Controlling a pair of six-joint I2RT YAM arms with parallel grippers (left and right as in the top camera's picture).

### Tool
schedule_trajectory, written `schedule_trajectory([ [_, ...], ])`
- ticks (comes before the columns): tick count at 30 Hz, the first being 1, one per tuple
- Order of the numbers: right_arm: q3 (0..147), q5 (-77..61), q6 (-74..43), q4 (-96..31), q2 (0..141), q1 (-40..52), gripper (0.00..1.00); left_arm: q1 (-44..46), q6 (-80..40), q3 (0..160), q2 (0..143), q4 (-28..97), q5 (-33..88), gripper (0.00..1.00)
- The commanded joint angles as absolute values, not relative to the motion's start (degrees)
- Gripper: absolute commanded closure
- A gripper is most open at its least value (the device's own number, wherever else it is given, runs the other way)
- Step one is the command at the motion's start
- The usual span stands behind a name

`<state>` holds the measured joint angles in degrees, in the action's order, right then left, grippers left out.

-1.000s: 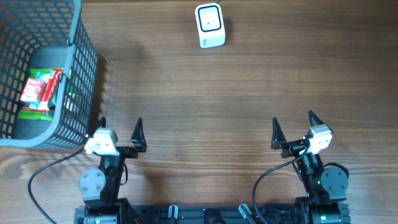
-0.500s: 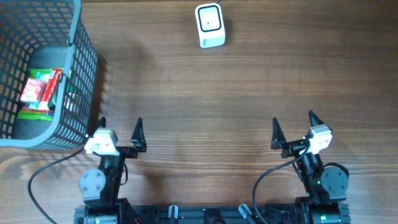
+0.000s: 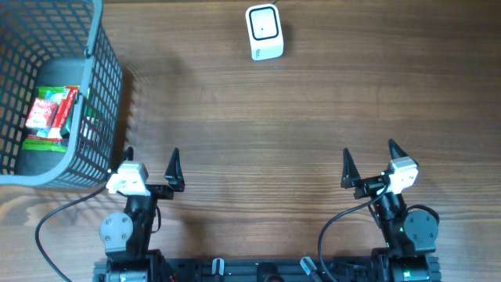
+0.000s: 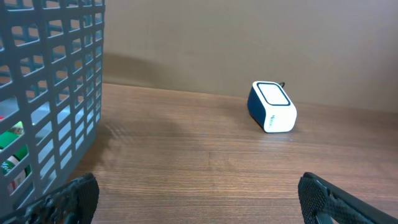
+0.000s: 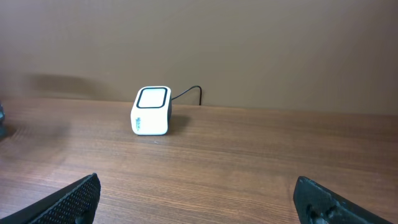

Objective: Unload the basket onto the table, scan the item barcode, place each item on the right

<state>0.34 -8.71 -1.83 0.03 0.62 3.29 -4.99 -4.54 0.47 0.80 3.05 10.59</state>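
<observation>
Grey basket point(image 3: 109, 78): stood just left of the left jaws and held red and green packets point(image 3: 51, 110), probably the items to scan.
Left gripper point(image 3: 151, 153): jaws spread wide and empty; it sat closest to the basket, so likely the one to fetch.
Right gripper point(image 3: 369, 149): jaws spread wide, empty.
White scanner point(image 3: 264, 32): well ahead of both pairs of jaws, roughly between them, window facing up, presumably so either arm could present a barcode.

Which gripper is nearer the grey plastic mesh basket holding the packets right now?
Left. The left gripper sits open just beside the grey plastic mesh basket's near corner. The right gripper, also open, is far off across the wooden table.
</observation>
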Motion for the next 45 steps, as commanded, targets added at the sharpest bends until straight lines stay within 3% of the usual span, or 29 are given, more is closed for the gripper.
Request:
schedule_trajectory([
  [1,0.3,-8.12,-1.5,0.58,0.43,3.42,0.0,-5.26,-3.42,0.34,0.4,3.27,12.58,0.0],
  [16,0.3,-8.12,-1.5,0.58,0.43,3.42,0.0,-5.26,-3.38,4.27,2.44,4.8,14.68,0.0],
  [25,0.3,-8.12,-1.5,0.58,0.43,3.42,0.0,-0.21,-3.88,24.12,16.73,20.1,19.92,0.0],
  [28,0.3,-8.12,-1.52,0.58,0.43,3.42,0.0,2.48,-3.88,35.53,26.7,28.08,19.9,0.0],
  [32,0.3,-8.12,-1.5,0.58,0.43,3.42,0.0,3.64,-3.79,63.96,47.33,52.49,18.98,0.0],
  [33,0.3,-8.12,-1.54,0.58,0.43,3.42,0.0,3.64,-3.05,85.41,60.8,69.1,14.5,0.0],
  [36,0.3,-8.12,-1.5,0.58,0.43,3.42,0.0,3.64,-2.98,110.89,75.72,82.32,9.26,0.0],
  [40,0.3,-8.12,-1.5,0.58,0.43,3.42,0.0,3.33,-1.69,131.26,87.26,83.77,5.63,0.0],
  [43,0.3,-8.12,-1.52,0.58,0.43,3.42,0.0,0.69,-1.65,132.55,88.27,79.44,-8.84,0.0],
  [45,0.3,-8.12,-1.5,0.58,0.43,3.42,0.0,-4.56,-0.19,132.55,88.51,80.64,-11.88,0.0],
])
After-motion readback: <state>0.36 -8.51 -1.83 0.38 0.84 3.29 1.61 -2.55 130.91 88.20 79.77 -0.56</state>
